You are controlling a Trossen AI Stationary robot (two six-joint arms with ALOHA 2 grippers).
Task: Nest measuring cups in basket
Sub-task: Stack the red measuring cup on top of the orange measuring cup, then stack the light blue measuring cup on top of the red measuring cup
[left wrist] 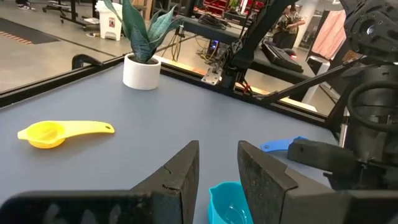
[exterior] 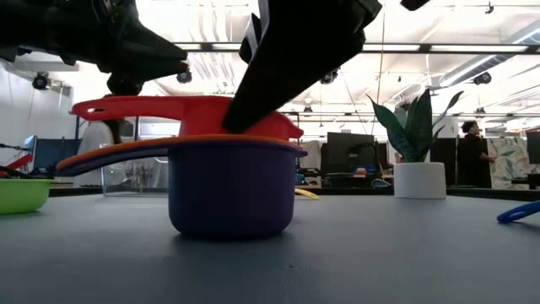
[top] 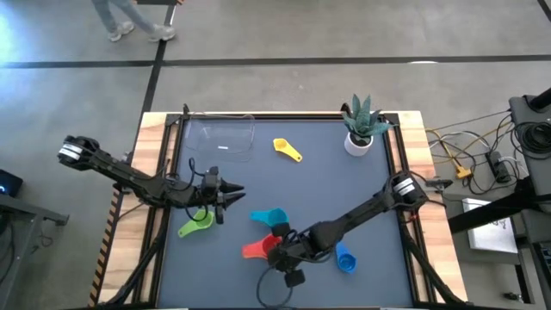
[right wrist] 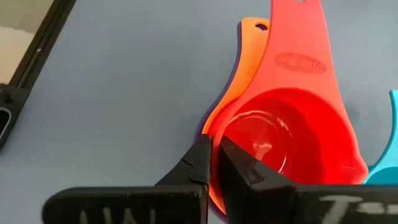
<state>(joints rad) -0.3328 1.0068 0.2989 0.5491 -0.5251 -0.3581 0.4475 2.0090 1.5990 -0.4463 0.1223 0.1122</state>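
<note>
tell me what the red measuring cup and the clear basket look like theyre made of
The red scoop-shaped measuring cup looks like glossy moulded plastic: light glints in its bowl and lettering is raised on the handle. The clear rectangular basket seems thin transparent plastic, since the table shows through, with highlights along its rounded rim.

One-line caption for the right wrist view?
Shut right gripper pinches the rim of the red cup, nested in the orange cup.
</note>
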